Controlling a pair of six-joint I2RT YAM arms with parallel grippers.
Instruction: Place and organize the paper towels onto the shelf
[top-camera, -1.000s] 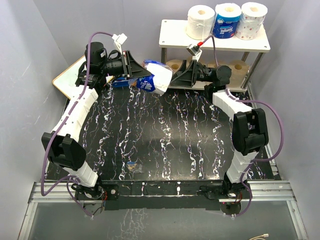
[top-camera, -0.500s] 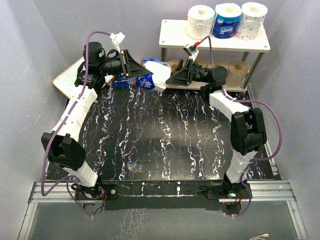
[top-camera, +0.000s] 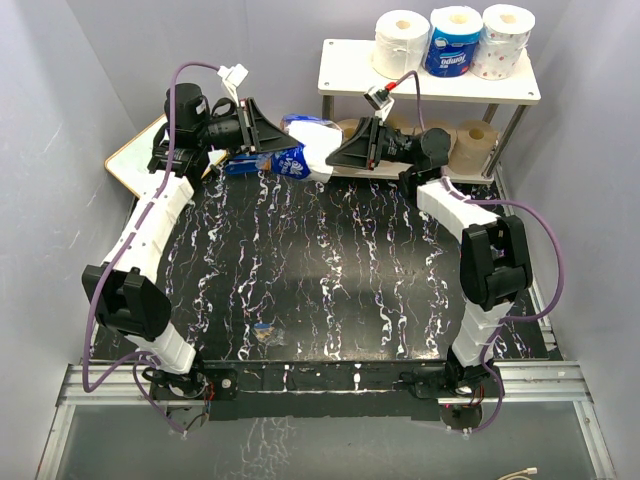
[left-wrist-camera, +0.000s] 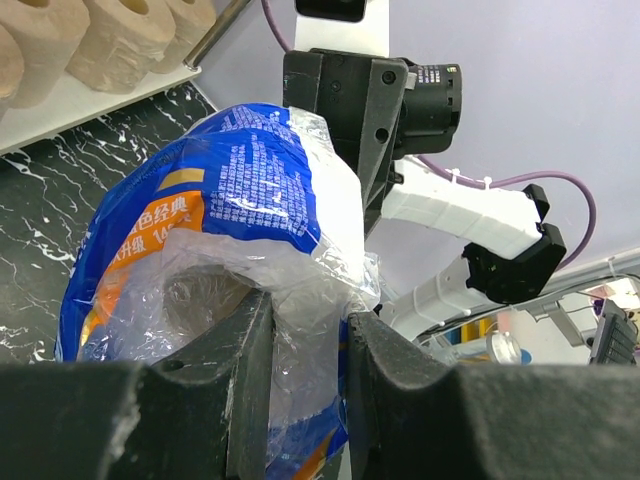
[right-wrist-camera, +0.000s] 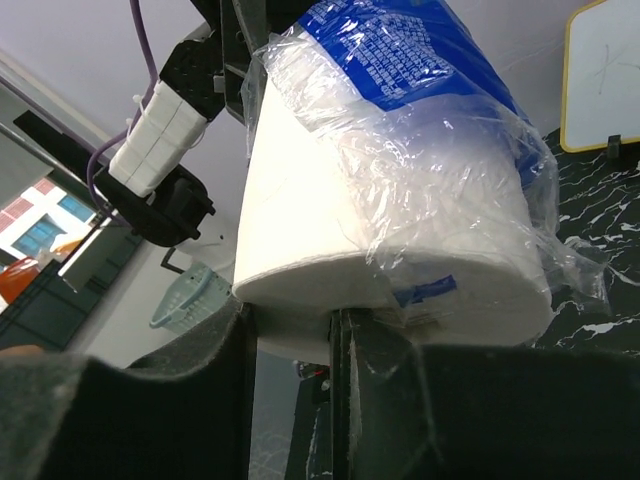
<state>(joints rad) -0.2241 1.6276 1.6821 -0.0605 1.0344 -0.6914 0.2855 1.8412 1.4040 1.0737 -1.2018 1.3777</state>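
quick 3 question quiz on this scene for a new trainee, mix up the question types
1. How many rolls stand on the top board of the shelf? A two, B three, C five.
2. True or false: the left fingers pinch the plastic wrapper.
3. Fill in: the right fingers grip a ___ roll that sticks partly out of that wrapper.

Key: 1 B. 2 true. 3 white.
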